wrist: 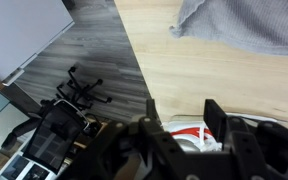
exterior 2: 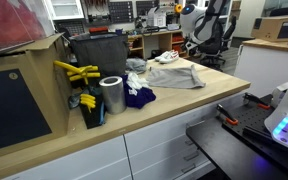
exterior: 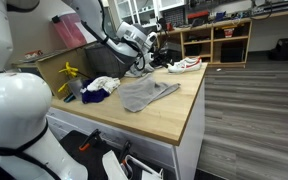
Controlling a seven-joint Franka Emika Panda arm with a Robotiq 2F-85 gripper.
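My gripper point(wrist: 184, 118) is about half open, with its two black fingers apart. Between and below them lies a white shoe with a red stripe point(wrist: 189, 135) on the light wooden table top point(wrist: 154, 50). In an exterior view the gripper point(exterior: 152, 52) is at the far end of the table by the heel end of the shoe point(exterior: 187, 65). The shoe also shows in an exterior view point(exterior 2: 167, 58). A grey cloth point(wrist: 249, 25) lies spread on the table a short way off and shows in both exterior views point(exterior: 147, 93) point(exterior 2: 179, 73). I cannot tell whether the fingers touch the shoe.
A white cloth point(exterior: 102, 84) and a blue cloth point(exterior 2: 139, 97) lie by a silver can point(exterior 2: 111, 95), yellow tools point(exterior 2: 76, 72) and a black bin point(exterior 2: 99, 55). An office chair point(wrist: 84, 85) stands on the wood floor beyond the table edge. Shelves point(exterior: 219, 40) stand behind.
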